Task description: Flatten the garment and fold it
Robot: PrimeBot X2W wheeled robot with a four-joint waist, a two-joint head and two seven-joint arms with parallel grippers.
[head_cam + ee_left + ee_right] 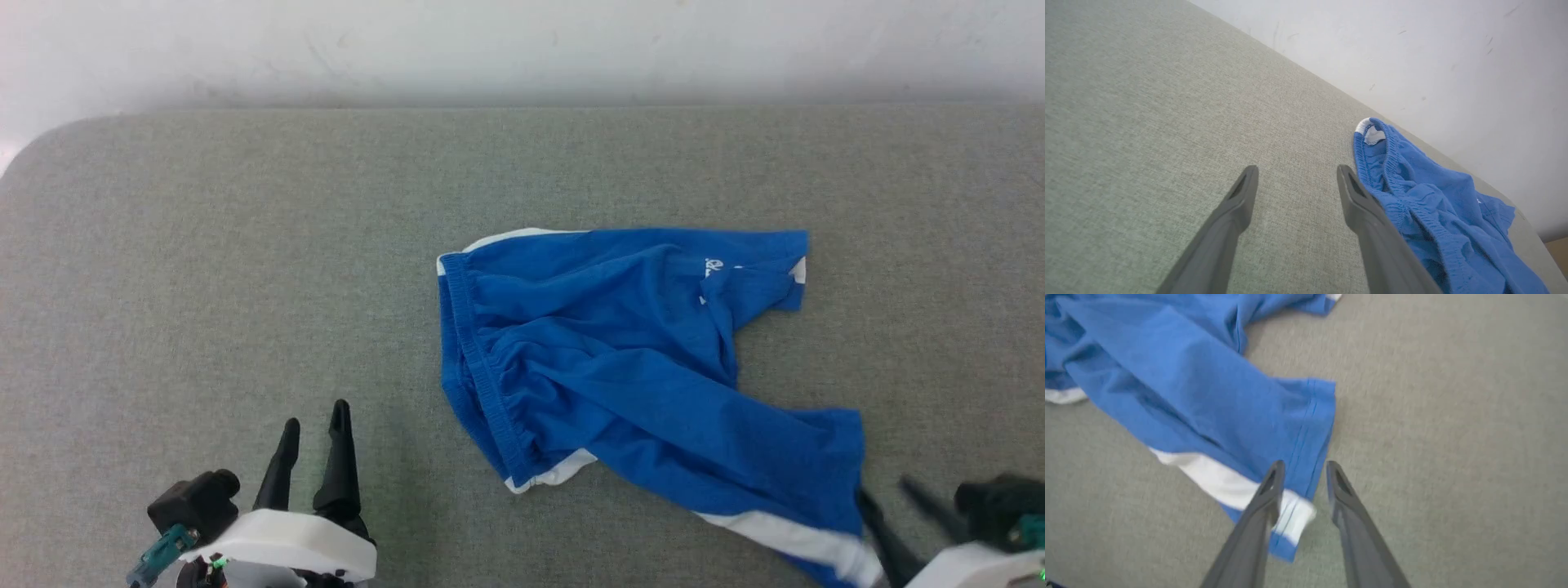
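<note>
Fingers of the right gripper (1305, 464) are standing apart over the near leg hem of the blue shorts (620, 351), gripping nothing. The left gripper (316, 415) is hovering wide open beside the waistband (482, 359). Flattening is looking partly done, with the far leg lying twisted and folding not yet begun. The grey padded surface (204, 245) is offering open room leftward and toward the wall (522, 49).

The right hand (880, 487) is blurred, and the bottom edge crops the garment (620, 359).
</note>
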